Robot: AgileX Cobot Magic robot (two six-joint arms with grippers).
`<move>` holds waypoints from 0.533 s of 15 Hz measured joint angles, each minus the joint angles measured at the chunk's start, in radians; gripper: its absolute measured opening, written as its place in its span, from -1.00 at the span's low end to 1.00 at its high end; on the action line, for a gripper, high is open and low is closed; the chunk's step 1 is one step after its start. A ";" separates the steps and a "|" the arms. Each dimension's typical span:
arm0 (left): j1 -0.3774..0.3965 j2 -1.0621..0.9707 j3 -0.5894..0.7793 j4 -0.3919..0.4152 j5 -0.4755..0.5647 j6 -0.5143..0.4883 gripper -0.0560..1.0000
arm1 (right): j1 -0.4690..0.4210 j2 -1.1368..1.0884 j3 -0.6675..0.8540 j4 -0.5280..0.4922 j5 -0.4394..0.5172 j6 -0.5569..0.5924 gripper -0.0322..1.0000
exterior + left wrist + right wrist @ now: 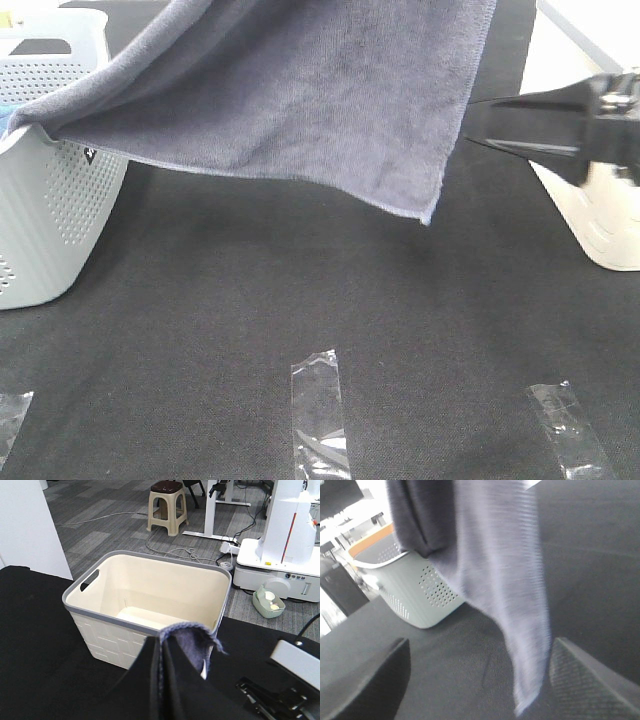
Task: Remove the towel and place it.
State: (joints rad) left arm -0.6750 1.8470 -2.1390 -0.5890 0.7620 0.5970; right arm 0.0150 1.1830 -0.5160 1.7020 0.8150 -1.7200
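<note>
The slate-grey towel [300, 90] hangs spread above the black mat, one end trailing on the rim of the perforated basket [50, 220] at the left. My left gripper [161, 652] is shut on a bunched fold of the towel [187, 635], held above the mat in front of the cream basket [150, 595]; it is out of the exterior high view. My right gripper [468, 122] is open at the towel's right edge. In the right wrist view the towel [500, 580] hangs blurred between its spread fingers [370, 680].
The cream basket [600, 230] stands at the right edge of the mat. A bit of bright blue cloth [5, 115] shows in the perforated basket. Clear tape strips [320, 410] [565, 425] lie on the mat near the front edge.
</note>
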 joint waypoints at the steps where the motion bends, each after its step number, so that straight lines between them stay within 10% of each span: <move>1: 0.000 0.000 0.000 0.002 0.000 0.000 -0.89 | 0.000 0.047 0.000 0.020 0.006 -0.029 0.47; 8: 0.000 0.002 0.000 0.009 0.000 -0.002 -0.89 | 0.137 0.341 -0.040 0.034 0.002 -0.180 0.47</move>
State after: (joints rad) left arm -0.6750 1.8490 -2.1390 -0.5800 0.7620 0.5950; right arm 0.1520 1.5240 -0.5560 1.7360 0.8170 -1.9000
